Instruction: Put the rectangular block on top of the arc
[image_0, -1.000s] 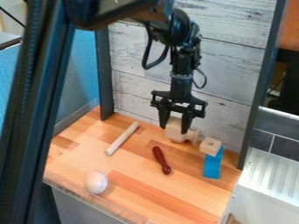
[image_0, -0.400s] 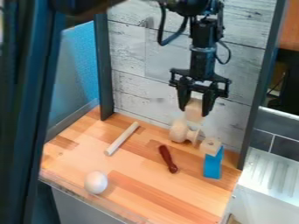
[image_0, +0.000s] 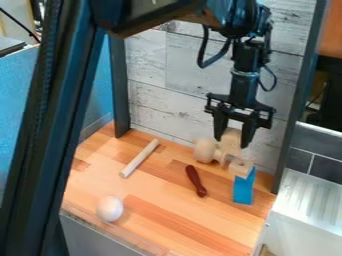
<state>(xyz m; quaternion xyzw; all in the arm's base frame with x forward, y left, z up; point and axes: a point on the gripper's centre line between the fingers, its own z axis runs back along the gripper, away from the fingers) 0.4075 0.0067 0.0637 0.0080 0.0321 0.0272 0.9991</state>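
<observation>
1. Far left, a white egg-shaped thing (image_0: 109, 208) lies near the front edge of the table (image_0: 160, 222), well apart from the work.
2. Next, a pale rod (image_0: 139, 158) lies slantwise, farther back.
3. Then a dark red pin (image_0: 196, 181) lies on the wood, front-left of the end effector.
4. A rounded wooden piece (image_0: 205, 150) sits just to the left of the held block in this view; whether they touch I cannot tell.
5. The end effector (image_0: 232, 143) points down and pinches a pale wooden block (image_0: 231, 137), which I take for the rectangular block. Its long axis looks closer to upright than flat, though the fingers partly hide it.
6. Rightmost, a pale holed piece (image_0: 240, 168) rests on an upright blue piece (image_0: 244, 188). This stack, probably with the arc in it, lies nearer the camera and slightly right of the end effector, so the coming move should go that way, keeping the block above the holed piece before lowering.
</observation>
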